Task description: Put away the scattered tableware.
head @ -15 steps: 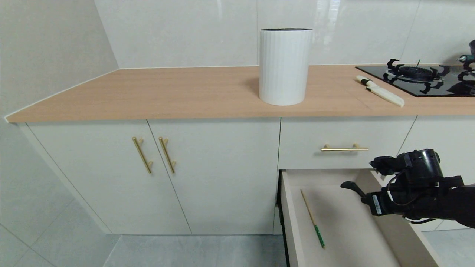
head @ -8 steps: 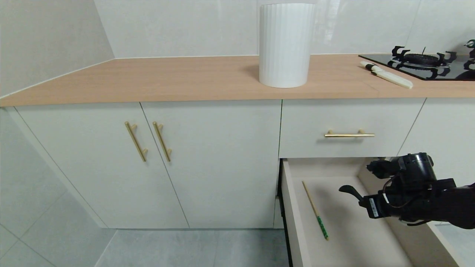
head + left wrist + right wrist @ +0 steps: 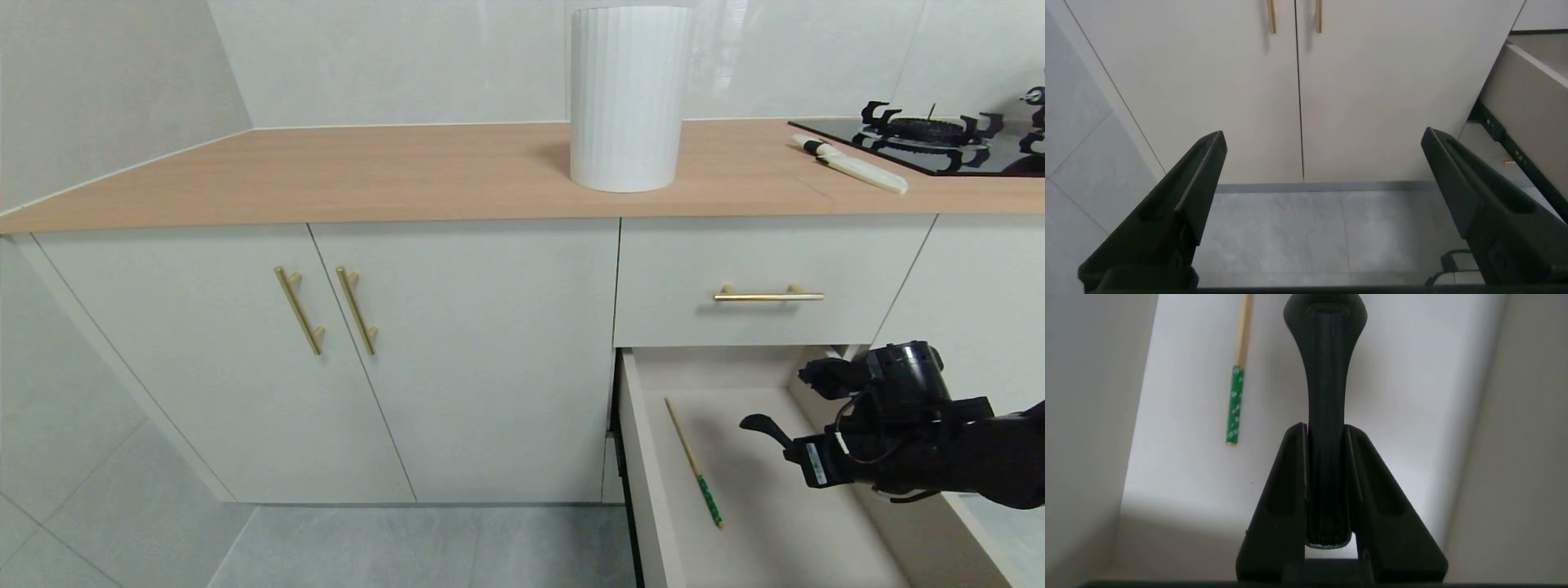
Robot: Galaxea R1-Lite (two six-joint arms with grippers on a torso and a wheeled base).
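The jaws of the right gripper [image 3: 1323, 449] are closed tightly on one end of a black utensil [image 3: 1323, 359], which sticks out over the open drawer [image 3: 641, 457], nearer its right wall. A chopstick [image 3: 692, 461] lies along the left wall. To do this step well, I think the arm should go lower, keep the utensil level and beside the chopstick, and only then release. The left gripper [image 3: 1323, 140] has its jaws wide apart and empty, facing the cabinet doors [image 3: 1388, 90].

Counter [image 3: 367, 175] w/ canister [image 3: 627, 98], knife [image 3: 853, 167]; drawer [image 3: 775, 531] w/ chopstick [image 3: 694, 474].
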